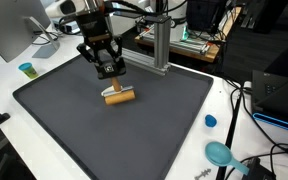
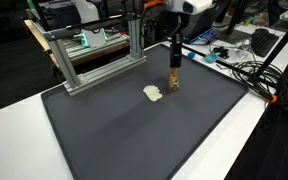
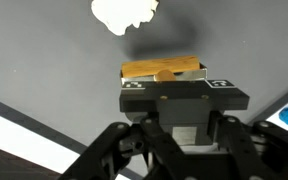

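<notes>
Wooden object with a handle is held up off the table [image 1: 2, 75] mid-frame in the wrist view, long axis left-right, just above the gripper [image 1: 108, 72]; can't tell how open it is

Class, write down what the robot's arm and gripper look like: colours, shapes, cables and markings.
The gripper is black, with chunky angular linkages. In the wrist view its blocky body carries two small black-and-white square markers. The arm above is white with dark parts. Black cables trail from it.
</notes>
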Controlling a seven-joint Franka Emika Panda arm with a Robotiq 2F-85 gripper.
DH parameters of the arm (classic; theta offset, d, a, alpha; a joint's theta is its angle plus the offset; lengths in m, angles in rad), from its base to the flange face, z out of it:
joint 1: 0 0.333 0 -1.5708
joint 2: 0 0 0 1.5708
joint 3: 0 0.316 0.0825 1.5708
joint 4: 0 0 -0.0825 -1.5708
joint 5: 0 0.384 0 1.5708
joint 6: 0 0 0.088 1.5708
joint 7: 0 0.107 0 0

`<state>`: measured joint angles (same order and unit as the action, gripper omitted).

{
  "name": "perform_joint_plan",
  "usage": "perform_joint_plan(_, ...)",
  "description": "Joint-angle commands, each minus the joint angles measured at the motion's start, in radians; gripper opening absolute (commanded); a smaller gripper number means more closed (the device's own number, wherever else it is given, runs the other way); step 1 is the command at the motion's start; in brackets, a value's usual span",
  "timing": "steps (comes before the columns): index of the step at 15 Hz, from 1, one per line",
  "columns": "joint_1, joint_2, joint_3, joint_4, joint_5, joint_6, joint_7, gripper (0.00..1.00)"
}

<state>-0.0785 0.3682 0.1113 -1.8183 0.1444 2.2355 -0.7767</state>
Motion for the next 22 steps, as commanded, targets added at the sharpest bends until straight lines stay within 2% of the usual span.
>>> perform_joint_plan(1, -0.001, -0.238, -0.043, -0.203, -0.004, 0.039, 0.149, 0.22)
perform_joint_plan(6, 0.008, -0.51, -0.107, -0.376, -0.056, 0.036, 0.376, 0.22)
perform_joint_plan(7, 0.019, -0.367, -0.106, -0.251, -0.025, 0.006, 0.289, 0.22)
perform_joint_plan(8, 0.022, -0.406, -0.115, -0.276, -0.03, 0.003, 0.3, 0.47)
perform_joint_plan(10, 0.025, -0.409, -0.117, -0.278, -0.03, -0.002, 0.298, 0.47)
perform_joint_plan(11, 0.027, -0.402, -0.111, -0.314, -0.048, 0.033, 0.346, 0.22)
perform_joint_plan(12, 0.024, -0.418, -0.114, -0.36, -0.059, 0.055, 0.389, 0.22)
perform_joint_plan(16, -0.001, -0.504, -0.154, -0.526, -0.011, 0.069, 0.384, 0.22)
perform_joint_plan(19, -0.019, -0.625, -0.207, -0.653, 0.02, 0.083, 0.39, 0.22)
perform_joint_plan(22, -0.001, -0.762, -0.236, -0.752, 0.069, 0.092, 0.41, 0.22)
